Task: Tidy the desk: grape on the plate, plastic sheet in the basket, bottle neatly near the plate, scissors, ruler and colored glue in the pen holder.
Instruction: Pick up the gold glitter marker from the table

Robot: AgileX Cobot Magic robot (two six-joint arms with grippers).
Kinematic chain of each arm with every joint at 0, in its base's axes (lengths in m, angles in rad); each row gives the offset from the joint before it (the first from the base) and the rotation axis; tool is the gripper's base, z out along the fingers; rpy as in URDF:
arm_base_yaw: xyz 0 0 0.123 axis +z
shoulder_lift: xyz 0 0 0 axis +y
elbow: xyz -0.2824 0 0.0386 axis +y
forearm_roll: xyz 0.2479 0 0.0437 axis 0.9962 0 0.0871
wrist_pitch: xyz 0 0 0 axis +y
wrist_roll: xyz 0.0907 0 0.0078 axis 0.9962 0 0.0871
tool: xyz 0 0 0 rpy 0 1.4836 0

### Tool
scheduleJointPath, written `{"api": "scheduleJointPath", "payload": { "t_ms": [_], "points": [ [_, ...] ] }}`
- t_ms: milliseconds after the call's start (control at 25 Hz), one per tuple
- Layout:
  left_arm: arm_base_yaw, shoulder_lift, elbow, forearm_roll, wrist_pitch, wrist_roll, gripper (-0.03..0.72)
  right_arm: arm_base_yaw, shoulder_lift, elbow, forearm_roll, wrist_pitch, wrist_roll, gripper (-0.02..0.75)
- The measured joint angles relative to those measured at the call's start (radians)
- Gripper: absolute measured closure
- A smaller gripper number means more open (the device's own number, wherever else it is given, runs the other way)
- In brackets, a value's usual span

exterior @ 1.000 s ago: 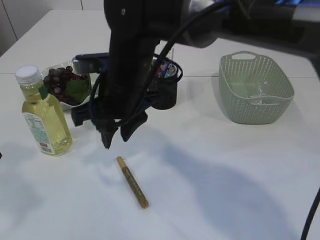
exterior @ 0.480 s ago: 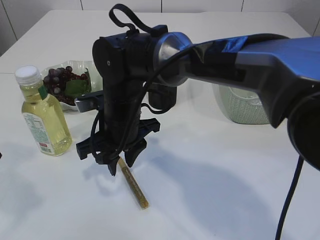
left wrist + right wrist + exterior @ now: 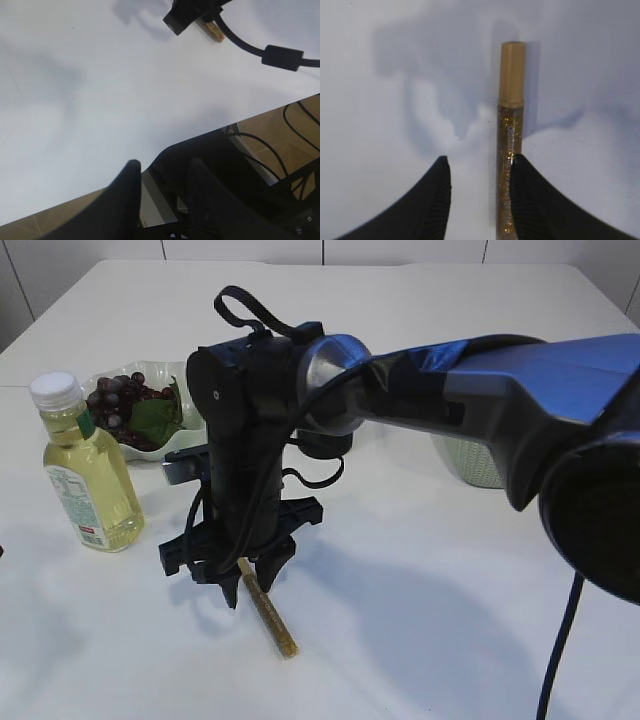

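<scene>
Right gripper (image 3: 250, 590) stands nose-down over the white table (image 3: 420, 620), its two dark fingers (image 3: 432, 200) parted and clasping nothing; the colored glue (image 3: 510, 150) lies between them, just beside the inner face of the right-hand finger, though whether it touches cannot be told from the wrist view. Seen from outside, the glue stick (image 3: 268, 612) lies flat, its long axis running diagonally from under the fingertips toward the near right. Its gold cap points away from the wrist camera, glittery barrel toward it. Left gripper (image 3: 162, 185) hangs off the table edge, fingers apart and empty. At the far left, the bottle (image 3: 84, 465) stands upright near the plate (image 3: 185, 425) of grapes (image 3: 120, 400).
</scene>
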Motion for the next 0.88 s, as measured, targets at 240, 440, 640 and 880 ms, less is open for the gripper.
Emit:
{"api": "scheduleJointPath", "payload": {
  "t_ms": [240, 440, 640, 880],
  "points": [
    [0.0, -0.002, 0.0, 0.0, 0.0, 0.008, 0.452, 0.0, 0.017, 0.0, 0.0, -0.004, 0.005, 0.414],
    [0.0, -0.001, 0.0, 0.0, 0.0, 0.012, 0.452, -0.006, 0.017, 0.0, -0.01, -0.006, 0.019, 0.414],
    [0.0, -0.001, 0.0, 0.0, 0.0, 0.014, 0.452, -0.011, 0.017, 0.0, -0.024, -0.006, 0.022, 0.414],
    [0.0, -0.001, 0.0, 0.0, 0.0, 0.02, 0.452, -0.013, 0.024, 0.0, -0.032, -0.006, 0.025, 0.414]
  ]
}}
